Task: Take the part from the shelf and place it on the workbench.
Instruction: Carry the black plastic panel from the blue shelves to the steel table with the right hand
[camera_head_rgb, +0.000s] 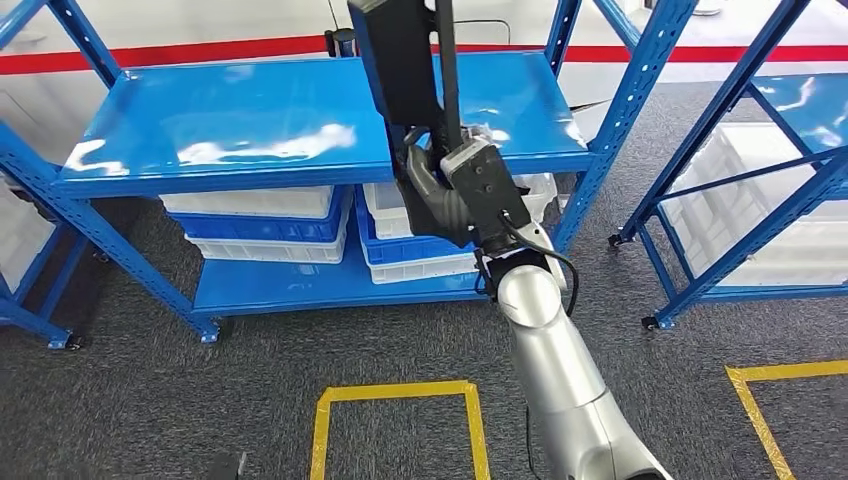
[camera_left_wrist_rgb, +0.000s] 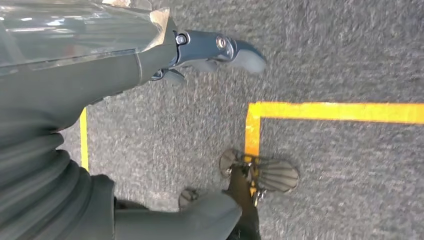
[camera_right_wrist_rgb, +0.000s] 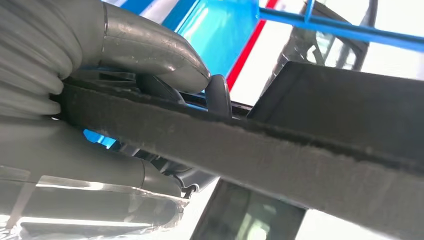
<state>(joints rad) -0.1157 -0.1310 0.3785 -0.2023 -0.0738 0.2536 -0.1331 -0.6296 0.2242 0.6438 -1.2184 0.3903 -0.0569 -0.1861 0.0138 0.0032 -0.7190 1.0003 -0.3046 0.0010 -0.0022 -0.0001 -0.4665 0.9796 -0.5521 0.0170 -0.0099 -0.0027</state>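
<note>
While the right arm (camera_head_rgb: 560, 370) reaches up from below toward the blue shelf (camera_head_rgb: 250, 125), the right hand (camera_head_rgb: 450, 185) grips the part (camera_head_rgb: 405, 55), a long black piece with a flat panel and a slim bar, and holds it upright in front of the shelf's top board, lifted off the surface. From the right wrist view, the thick grey thumb (camera_right_wrist_rgb: 150, 50) wraps over one side of the part's dark, rough-edged strip (camera_right_wrist_rgb: 260, 150) and darker fingers (camera_right_wrist_rgb: 217, 95) curl around the other side, so the hold is firm. On the lower level of the shelf sit stacked white and blue bins (camera_head_rgb: 265, 225); a second blue rack (camera_head_rgb: 740, 170) with white bins stands to the right. Yellow tape (camera_head_rgb: 400, 395) marks a rectangle on the grey carpet (camera_head_rgb: 150, 400) in front of the shelf. In the left wrist view the left hand (camera_left_wrist_rgb: 210, 50) hangs over the carpet beside a yellow tape corner (camera_left_wrist_rgb: 255, 112), fingers loosely extended and spread with nothing in them
</note>
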